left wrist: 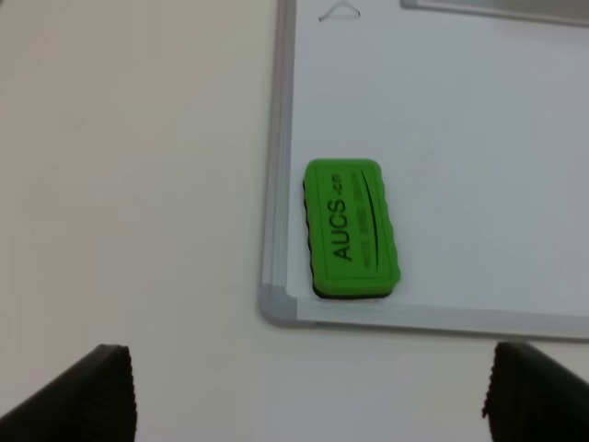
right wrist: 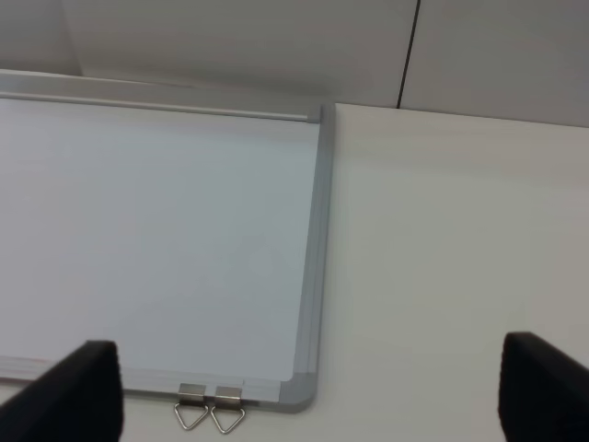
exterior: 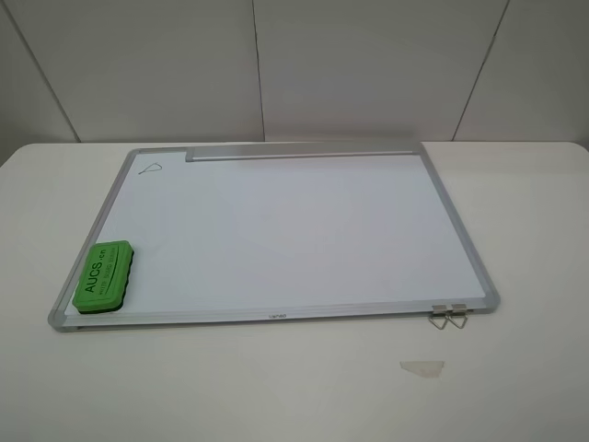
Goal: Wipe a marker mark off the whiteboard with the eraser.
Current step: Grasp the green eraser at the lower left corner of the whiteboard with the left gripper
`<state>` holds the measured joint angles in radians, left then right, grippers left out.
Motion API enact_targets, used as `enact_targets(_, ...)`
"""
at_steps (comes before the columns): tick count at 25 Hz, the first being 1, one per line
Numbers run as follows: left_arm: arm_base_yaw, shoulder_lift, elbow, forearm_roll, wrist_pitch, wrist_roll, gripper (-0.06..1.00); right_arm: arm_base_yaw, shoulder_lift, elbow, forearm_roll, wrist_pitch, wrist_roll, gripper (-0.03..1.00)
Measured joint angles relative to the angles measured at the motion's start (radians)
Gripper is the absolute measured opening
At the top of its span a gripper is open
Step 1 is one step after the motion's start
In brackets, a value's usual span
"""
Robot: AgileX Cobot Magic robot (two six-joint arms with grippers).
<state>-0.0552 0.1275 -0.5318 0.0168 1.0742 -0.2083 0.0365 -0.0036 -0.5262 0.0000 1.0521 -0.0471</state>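
Observation:
The whiteboard (exterior: 276, 230) lies flat on the table, its silver tray strip (exterior: 304, 153) along the far edge. The green eraser (exterior: 103, 274) with "AUCS" lettering rests on the board's near left corner, also plain in the left wrist view as the eraser (left wrist: 351, 228). The marker mark (exterior: 150, 168), a tiny looped triangle, sits at the far left corner of the board; the mark (left wrist: 340, 12) shows faintly in the left wrist view. My left gripper (left wrist: 308, 396) is open, short of the eraser and off the board. My right gripper (right wrist: 308, 391) is open near the board's near right corner (right wrist: 299, 391). Neither arm appears in the exterior high view.
Two silver hanger clips (exterior: 448, 316) stick out from the board's near right edge, seen too as clips (right wrist: 210, 407) in the right wrist view. A small pale scrap (exterior: 421, 367) lies on the white table (exterior: 515, 368) in front of the board. A panelled wall stands behind.

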Motion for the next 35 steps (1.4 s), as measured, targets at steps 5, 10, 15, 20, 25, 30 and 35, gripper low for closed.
enact_targets(5, 0.0, 0.305, -0.15, -0.017, 0.02, -0.05, 0.77, 0.0, 0.0, 0.0, 0.0, 0.0, 0.0, 0.82)
enact_targets(10, 0.0, 0.547, -0.306, -0.017, 0.046, -0.052, 0.78, 0.0, 0.0, 0.0, 0.0, 0.0, 0.0, 0.82)
enact_targets(15, 0.0, 0.739, -0.388, -0.017, 0.103, -0.052, 0.78, 0.0, 0.0, 0.0, 0.0, 0.0, 0.0, 0.82)
enact_targets(20, 0.0, 0.935, -0.408, -0.022, 0.069, -0.056, 0.78, 0.0, 0.0, 0.0, 0.0, 0.0, 0.0, 0.82)
enact_targets(25, -0.001, 1.092, -0.409, -0.061, -0.004, -0.063, 0.78, 0.0, 0.0, 0.0, 0.0, 0.0, 0.0, 0.82)
enact_targets(30, -0.001, 1.225, -0.409, -0.081, -0.077, -0.051, 0.78, 0.0, 0.0, 0.0, 0.0, 0.0, 0.0, 0.82)
enact_targets(35, -0.002, 1.377, -0.41, -0.095, -0.163, -0.044, 0.78, 0.0, 0.0, 0.0, 0.0, 0.0, 0.0, 0.82)
